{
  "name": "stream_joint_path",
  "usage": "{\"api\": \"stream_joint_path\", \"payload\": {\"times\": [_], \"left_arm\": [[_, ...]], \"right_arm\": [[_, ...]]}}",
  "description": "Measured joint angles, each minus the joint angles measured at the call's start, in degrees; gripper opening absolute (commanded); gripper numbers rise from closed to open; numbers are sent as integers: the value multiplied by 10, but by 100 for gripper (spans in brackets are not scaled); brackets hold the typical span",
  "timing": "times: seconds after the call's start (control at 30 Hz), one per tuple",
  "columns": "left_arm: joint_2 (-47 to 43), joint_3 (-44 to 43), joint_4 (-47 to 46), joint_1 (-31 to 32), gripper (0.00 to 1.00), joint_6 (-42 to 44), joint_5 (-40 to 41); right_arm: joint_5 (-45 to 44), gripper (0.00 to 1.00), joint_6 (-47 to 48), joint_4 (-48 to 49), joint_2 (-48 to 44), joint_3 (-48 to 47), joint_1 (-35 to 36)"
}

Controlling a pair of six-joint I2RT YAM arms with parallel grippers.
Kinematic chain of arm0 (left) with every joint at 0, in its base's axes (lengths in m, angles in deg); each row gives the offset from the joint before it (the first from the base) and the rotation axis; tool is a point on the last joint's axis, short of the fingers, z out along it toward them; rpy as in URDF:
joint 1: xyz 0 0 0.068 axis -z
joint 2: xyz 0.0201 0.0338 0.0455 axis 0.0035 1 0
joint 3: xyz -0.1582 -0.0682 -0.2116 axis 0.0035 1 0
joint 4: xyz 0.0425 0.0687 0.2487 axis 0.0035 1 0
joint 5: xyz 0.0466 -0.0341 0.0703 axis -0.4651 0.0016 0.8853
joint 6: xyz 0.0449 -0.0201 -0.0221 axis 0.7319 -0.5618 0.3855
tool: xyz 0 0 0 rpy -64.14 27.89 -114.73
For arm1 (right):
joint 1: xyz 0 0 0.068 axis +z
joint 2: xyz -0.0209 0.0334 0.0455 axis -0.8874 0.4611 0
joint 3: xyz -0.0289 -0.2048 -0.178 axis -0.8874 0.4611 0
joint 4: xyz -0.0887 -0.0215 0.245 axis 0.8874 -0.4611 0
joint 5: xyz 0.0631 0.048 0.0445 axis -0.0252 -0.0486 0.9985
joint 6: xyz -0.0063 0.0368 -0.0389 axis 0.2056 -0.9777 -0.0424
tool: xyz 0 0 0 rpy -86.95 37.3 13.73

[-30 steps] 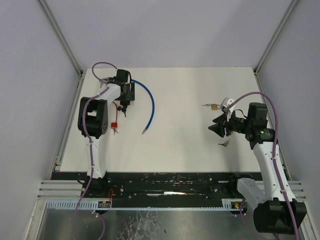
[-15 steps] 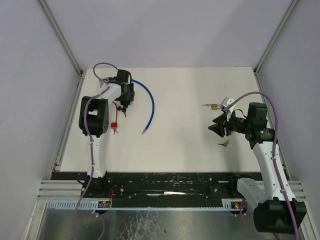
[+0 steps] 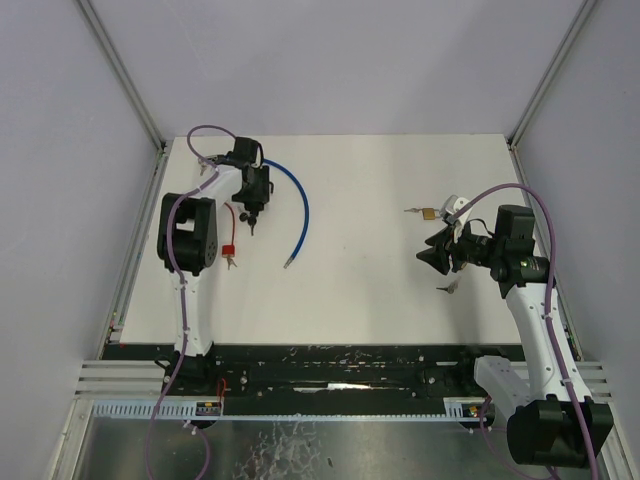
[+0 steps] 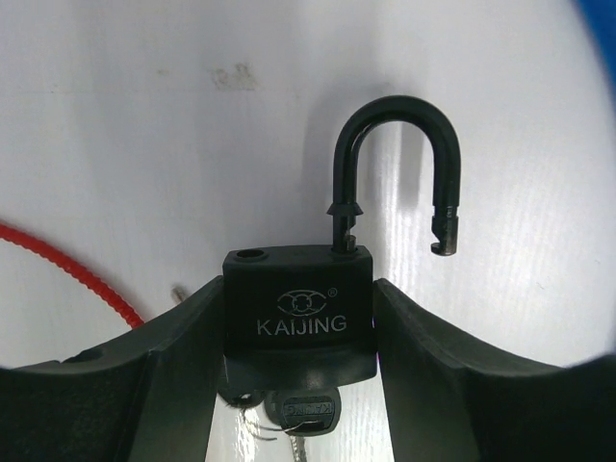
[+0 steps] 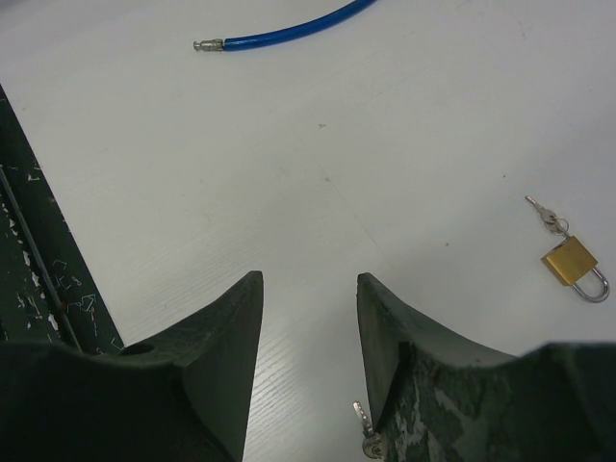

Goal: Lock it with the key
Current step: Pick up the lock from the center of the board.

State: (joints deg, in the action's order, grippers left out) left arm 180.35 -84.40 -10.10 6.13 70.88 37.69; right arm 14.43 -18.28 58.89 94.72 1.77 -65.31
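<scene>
Over the last second your left gripper [image 3: 252,212], upper left of the top view, drew its fingers in until they pressed both sides of the black padlock [image 4: 298,308] body. It had the lock clamped, low centre in the left wrist view. The shackle [image 4: 395,111] stood swung open, its free end clear of its hole, and the key [image 4: 306,419] sat in the keyway below. Your right gripper [image 5: 308,279] had not moved: fingers parted, nothing between them, hovering over the table [image 3: 380,190] at mid right. Judgement: the lock was secured, so next you needed the shackle pushed home, then the key turned
</scene>
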Motion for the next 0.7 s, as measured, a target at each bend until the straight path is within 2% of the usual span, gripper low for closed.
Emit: {"api": "stream_joint_path", "payload": {"times": [0.13, 0.4, 0.6, 0.7], "left_arm": [[-25, 0, 7, 0, 0, -8, -16], [-131, 17, -15, 18, 0, -25, -35], [-193, 77, -78, 69, 0, -35, -32], [-226, 136, -130, 102, 0, -41, -29]], "right_arm": [[1, 50, 0, 0, 0, 0, 0], [15, 50, 0, 0, -4, 0, 0], [29, 51, -2, 0, -6, 0, 0], [35, 51, -5, 0, -8, 0, 0]]}}
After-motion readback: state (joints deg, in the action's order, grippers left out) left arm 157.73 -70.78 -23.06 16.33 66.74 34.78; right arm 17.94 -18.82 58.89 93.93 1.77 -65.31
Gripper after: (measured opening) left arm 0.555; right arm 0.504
